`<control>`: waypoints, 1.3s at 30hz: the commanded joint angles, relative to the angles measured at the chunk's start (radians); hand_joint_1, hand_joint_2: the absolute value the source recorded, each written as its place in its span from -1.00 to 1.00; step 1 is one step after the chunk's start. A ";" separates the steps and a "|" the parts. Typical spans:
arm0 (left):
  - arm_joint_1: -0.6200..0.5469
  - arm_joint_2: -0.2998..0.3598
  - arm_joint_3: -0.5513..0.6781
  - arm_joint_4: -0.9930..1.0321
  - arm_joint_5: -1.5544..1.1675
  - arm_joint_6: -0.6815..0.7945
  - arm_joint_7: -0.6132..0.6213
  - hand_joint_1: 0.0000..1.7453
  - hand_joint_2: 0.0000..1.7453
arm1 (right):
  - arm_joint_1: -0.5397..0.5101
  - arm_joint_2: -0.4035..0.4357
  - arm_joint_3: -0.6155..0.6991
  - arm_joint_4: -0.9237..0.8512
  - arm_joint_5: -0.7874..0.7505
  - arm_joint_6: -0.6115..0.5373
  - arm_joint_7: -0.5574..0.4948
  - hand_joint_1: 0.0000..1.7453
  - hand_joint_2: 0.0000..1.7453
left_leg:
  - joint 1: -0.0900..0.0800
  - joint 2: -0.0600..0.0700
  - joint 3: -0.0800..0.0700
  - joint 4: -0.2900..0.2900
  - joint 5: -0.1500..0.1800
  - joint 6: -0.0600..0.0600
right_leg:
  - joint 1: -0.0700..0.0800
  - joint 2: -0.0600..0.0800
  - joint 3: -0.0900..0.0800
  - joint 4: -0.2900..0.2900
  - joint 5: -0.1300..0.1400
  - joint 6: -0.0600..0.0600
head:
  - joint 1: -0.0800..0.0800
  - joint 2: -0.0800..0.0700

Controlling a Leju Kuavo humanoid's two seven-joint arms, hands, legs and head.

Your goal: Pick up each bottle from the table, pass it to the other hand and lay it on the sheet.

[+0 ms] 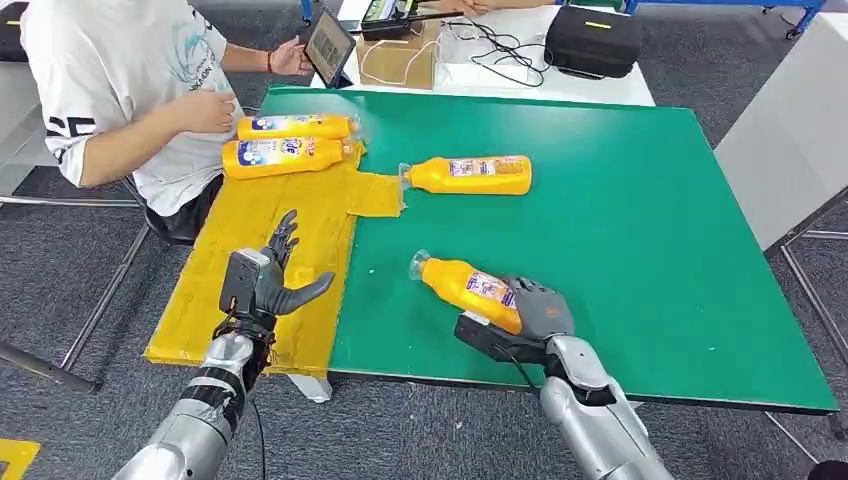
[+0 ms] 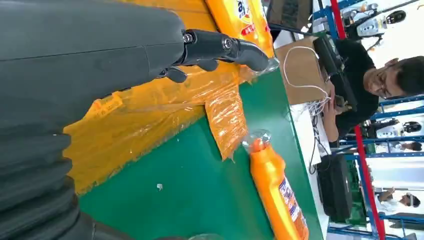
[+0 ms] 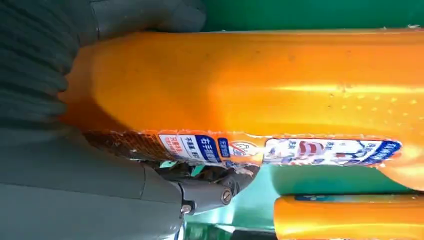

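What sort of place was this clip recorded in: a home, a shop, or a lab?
Most likely a robot lab or test workshop. A green table stands on grey carpet, a person sits beside it with a hand next to a tablet, cables and a black case lie on the next table, and blue metal frames stand behind.

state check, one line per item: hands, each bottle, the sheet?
left hand: empty, fingers spread, over the yellow sheet
right hand: grips near bottle
near bottle: held by its base, cap end pointing to the sheet
far bottle: lying on green table, untouched
two bottles on sheet: lying side by side
yellow sheet: flat, overhanging the table edge
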 commanded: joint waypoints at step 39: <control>-0.169 -0.078 -0.244 0.087 0.295 -0.215 0.223 -1.00 1.00 | -0.232 0.391 0.076 0.467 -0.563 -0.199 -0.396 1.00 1.00 | 0.002 0.004 -0.005 0.001 0.000 -0.003 | 0.003 0.002 -0.005 0.001 0.001 -0.004 | 0.000 0.000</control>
